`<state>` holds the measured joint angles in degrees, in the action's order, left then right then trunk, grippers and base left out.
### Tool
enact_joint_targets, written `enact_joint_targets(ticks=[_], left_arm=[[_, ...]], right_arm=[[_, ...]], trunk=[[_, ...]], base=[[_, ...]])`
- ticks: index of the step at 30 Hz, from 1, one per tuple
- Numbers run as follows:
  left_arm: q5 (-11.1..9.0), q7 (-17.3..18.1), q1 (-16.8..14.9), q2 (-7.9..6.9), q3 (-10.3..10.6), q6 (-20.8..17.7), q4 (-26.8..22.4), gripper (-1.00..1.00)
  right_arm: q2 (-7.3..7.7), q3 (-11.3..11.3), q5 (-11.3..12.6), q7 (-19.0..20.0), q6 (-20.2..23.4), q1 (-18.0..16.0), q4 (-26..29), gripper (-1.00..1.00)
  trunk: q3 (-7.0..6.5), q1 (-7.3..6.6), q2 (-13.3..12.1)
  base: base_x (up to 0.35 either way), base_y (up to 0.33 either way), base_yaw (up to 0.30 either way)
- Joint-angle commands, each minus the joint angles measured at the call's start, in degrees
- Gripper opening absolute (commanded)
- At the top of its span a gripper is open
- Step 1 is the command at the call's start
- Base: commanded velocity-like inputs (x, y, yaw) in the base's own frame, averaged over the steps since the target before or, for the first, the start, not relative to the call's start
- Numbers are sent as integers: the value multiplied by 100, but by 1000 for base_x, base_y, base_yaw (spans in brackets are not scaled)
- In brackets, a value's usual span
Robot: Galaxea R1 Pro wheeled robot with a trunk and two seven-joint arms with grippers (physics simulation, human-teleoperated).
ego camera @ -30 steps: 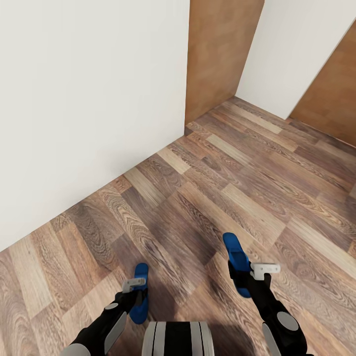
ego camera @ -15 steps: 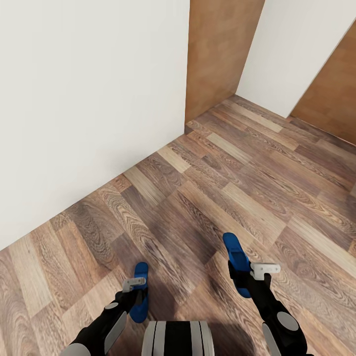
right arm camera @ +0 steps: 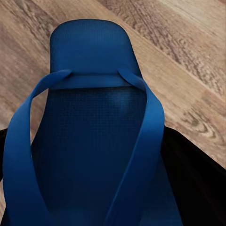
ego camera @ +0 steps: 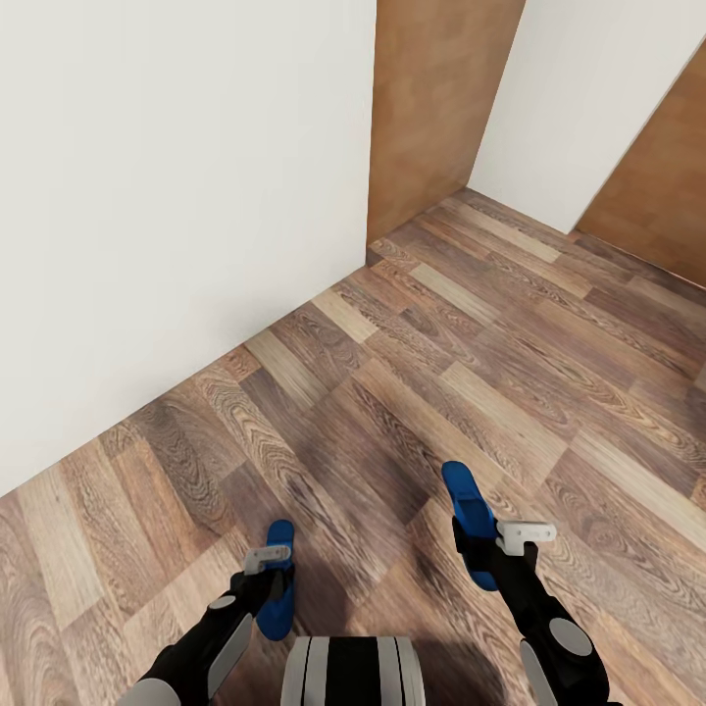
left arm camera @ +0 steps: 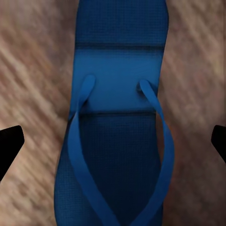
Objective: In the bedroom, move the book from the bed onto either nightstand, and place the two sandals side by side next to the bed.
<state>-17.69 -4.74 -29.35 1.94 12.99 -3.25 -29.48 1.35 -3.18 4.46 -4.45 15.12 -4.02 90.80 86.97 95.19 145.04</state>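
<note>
Two bright blue sandals show. One sandal [ego camera: 280, 537] [left arm camera: 117, 141] lies under my left gripper [ego camera: 274, 588] [left arm camera: 113, 146], which is open, its black fingertips [left arm camera: 9, 143] standing well apart from the sandal's edges. The other sandal [ego camera: 463, 495] [right arm camera: 92, 94] sticks forward above the floor out of my right gripper [ego camera: 477, 551] [right arm camera: 101, 169], which is shut on it at the strap end. The book, the bed and the nightstand are out of view.
A white wall [ego camera: 176, 196] runs along the left over the wood-plank floor [ego camera: 441, 343]. Brown door-like panels [ego camera: 431, 108] [ego camera: 657, 196] stand at the far corner and far right, with another white wall [ego camera: 579, 98] between them.
My left wrist has edged very slightly; the right arm, both sandals and the view are as before.
</note>
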Motion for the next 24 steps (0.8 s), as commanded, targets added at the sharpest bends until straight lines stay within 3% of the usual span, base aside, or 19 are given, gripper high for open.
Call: enact_joint_targets(ticks=[1,7,12,24], left_arm=[[-58,-50,-1,-5,44,-24,-16,100],[-57,-53,-1,-4,47,-19,-29,100],[-56,-53,-1,-8,53,-18,-31,100],[-51,-53,-1,-17,63,-18,-60,100]], right_arm=[[8,-16,47,-50,26,-2,8,-100],[13,-14,47,-53,26,-2,8,-100],[15,-9,47,-50,26,-2,8,-100],[14,-9,47,-50,26,-2,8,-100]], trunk=[[3,-1,1],[3,-1,1],[114,12,8],[114,12,8]], base=[[0,0,0],[0,0,0],[0,0,0],[0,0,0]])
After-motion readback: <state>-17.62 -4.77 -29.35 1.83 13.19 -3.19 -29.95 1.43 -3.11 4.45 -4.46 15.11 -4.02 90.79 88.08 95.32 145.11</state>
